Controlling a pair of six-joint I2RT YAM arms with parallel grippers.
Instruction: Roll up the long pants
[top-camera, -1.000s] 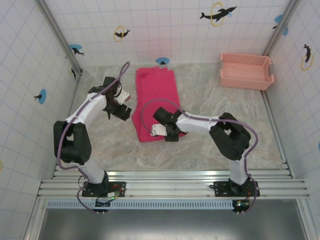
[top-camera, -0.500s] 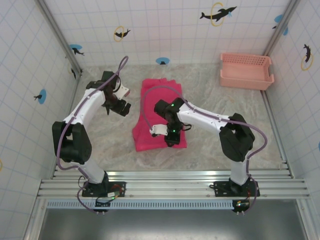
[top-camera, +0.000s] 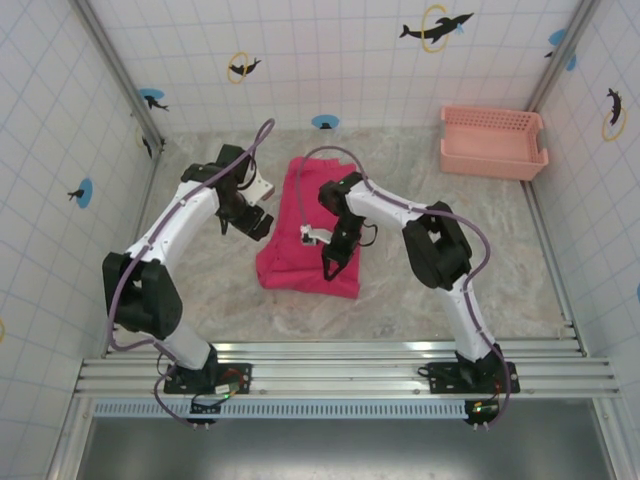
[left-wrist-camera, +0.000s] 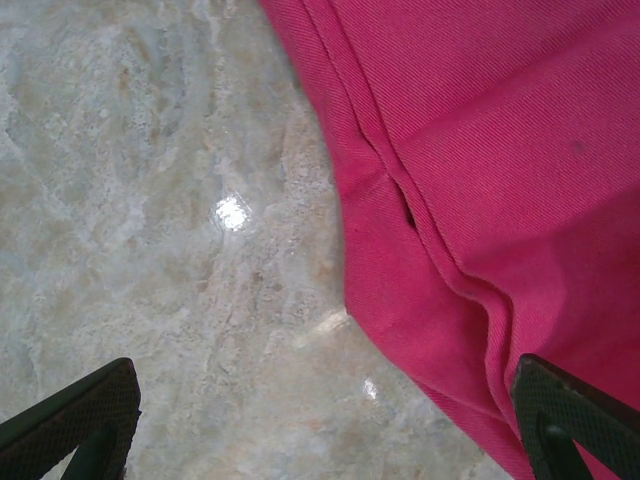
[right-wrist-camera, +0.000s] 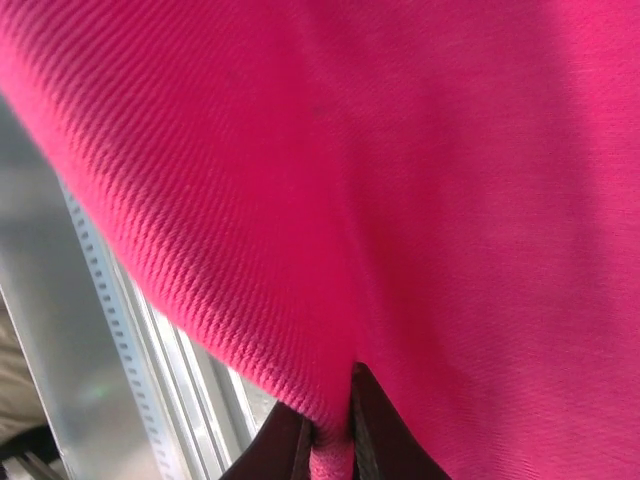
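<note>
Long pants (top-camera: 295, 250): magenta-red cloth, folded into a long strip. It lies on the marbled table (top-camera: 450, 260) about mid-width and runs from near the back wall toward the arm bases. The near end is wider and skewed a little to the left. A pale pink basket (top-camera: 493, 142) sits in the far right corner, well apart from the cloth.

Right gripper (top-camera: 332, 262): raised a little over the near half of the strip, with the arm bent back over the cloth. In the right wrist view the two dark fingers (right-wrist-camera: 378, 440) are almost together, pinching a thin ridge of fabric between them. The cloth hangs close to the lens. A grey perforated metal strip (right-wrist-camera: 110, 330) shows past its edge at the left.

Left gripper (top-camera: 255, 222): just beside the strip's left edge, over bare table. In the left wrist view the jaws are spread wide with nothing gripped. One fingertip (left-wrist-camera: 75, 420) is over marble and the other over the cloth's border. Cannot tell whether that one touches the fabric. A seamed, layered fold edge runs diagonally through this view.
</note>
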